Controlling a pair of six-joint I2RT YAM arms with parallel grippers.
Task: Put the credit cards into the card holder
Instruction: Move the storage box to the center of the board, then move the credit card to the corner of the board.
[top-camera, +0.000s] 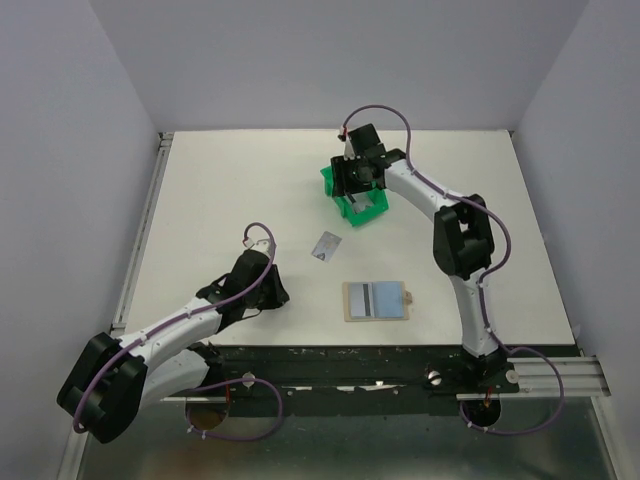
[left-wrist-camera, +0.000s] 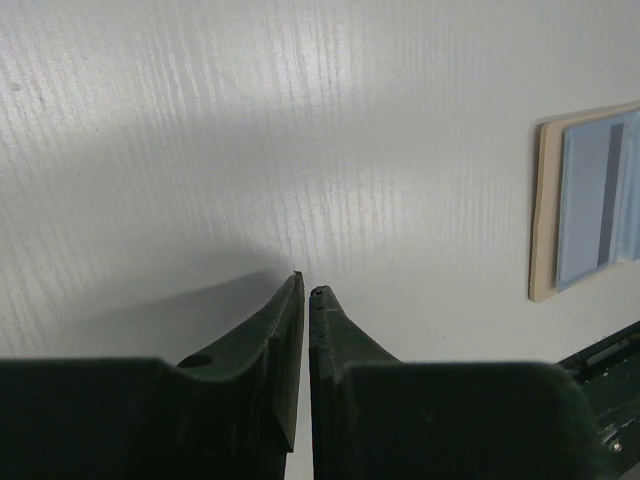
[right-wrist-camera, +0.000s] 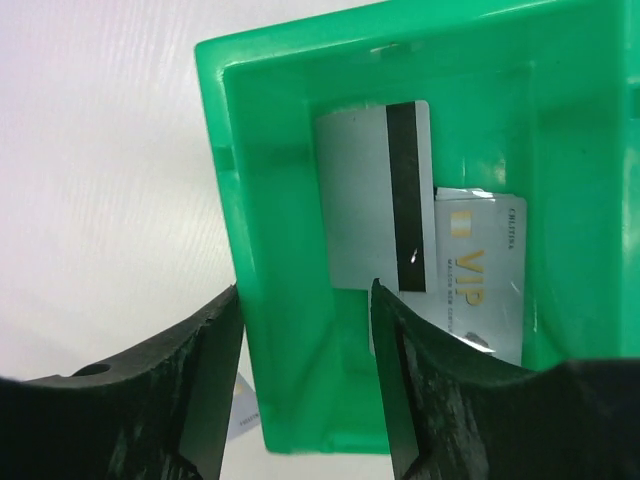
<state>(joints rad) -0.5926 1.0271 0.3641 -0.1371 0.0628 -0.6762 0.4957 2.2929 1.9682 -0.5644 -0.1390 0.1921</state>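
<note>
The tan card holder (top-camera: 348, 302) lies open near the front edge, pale blue inside, with a dark-striped card (top-camera: 372, 300) lying on it; it also shows in the left wrist view (left-wrist-camera: 545, 215). One loose card (top-camera: 326, 246) lies on the table. The green bin (right-wrist-camera: 290, 200) holds at least three cards, among them a dark-striped card (right-wrist-camera: 360, 200) and a printed VIP card (right-wrist-camera: 485, 270). My right gripper (right-wrist-camera: 305, 288) is open, with its jaws astride the bin's left wall. My left gripper (left-wrist-camera: 305, 282) is shut and empty, low over bare table to the left of the holder.
The green bin (top-camera: 352, 205) stands at the back middle under my right gripper (top-camera: 362, 185). My left gripper (top-camera: 280, 296) rests at the front left. Grey walls close in the table on three sides. A black rail runs along the front edge.
</note>
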